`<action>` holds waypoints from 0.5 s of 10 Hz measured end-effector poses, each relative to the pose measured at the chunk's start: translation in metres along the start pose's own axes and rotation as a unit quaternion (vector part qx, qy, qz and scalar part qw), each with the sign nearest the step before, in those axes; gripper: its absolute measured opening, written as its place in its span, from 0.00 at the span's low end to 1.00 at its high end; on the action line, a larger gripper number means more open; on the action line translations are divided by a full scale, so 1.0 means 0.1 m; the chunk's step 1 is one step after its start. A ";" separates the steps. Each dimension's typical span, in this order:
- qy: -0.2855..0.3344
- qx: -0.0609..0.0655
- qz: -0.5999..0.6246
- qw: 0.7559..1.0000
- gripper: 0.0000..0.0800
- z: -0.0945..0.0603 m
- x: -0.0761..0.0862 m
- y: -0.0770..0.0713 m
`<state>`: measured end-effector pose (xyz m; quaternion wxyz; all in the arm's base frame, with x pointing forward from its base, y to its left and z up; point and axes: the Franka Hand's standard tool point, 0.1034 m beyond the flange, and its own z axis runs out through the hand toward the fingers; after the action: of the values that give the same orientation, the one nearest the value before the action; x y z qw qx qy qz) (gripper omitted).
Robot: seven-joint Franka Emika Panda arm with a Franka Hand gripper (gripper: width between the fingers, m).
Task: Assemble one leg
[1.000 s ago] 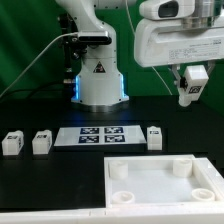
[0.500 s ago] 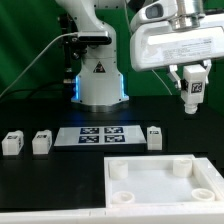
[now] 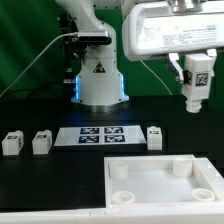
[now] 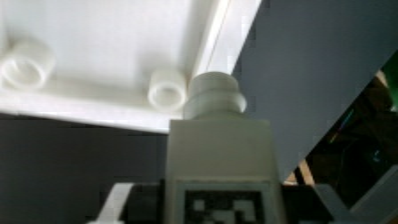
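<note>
My gripper (image 3: 195, 72) is shut on a white leg (image 3: 194, 88) with a black-and-white tag, and holds it high in the air at the exterior view's right. In the wrist view the leg (image 4: 219, 140) points away from me, its rounded peg end toward the large white panel (image 4: 125, 40) with round sockets (image 4: 166, 90). The panel (image 3: 160, 188) lies at the front of the table, below the held leg. Three more legs lie on the table: two on the exterior view's left (image 3: 12, 143) (image 3: 41, 143) and one (image 3: 154, 136) beside the marker board.
The marker board (image 3: 99, 135) lies flat in the middle of the black table. The robot base (image 3: 99, 80) stands behind it, with a cable running off to the exterior view's left. Green backdrop behind.
The gripper with the leg has moved a little toward the exterior view's right and turned, so the leg now hangs more upright. Nothing on the table has moved.
</note>
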<state>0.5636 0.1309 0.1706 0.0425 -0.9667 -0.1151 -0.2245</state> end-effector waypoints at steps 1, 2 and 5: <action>0.005 -0.001 -0.015 1.000 0.36 0.04 0.14 0.08; 0.011 -0.002 -0.022 1.000 0.36 0.08 0.23 0.13; 0.008 -0.001 -0.025 1.000 0.36 0.08 0.18 0.10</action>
<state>0.5856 0.1260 0.1710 0.0367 -0.9618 -0.1384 -0.2333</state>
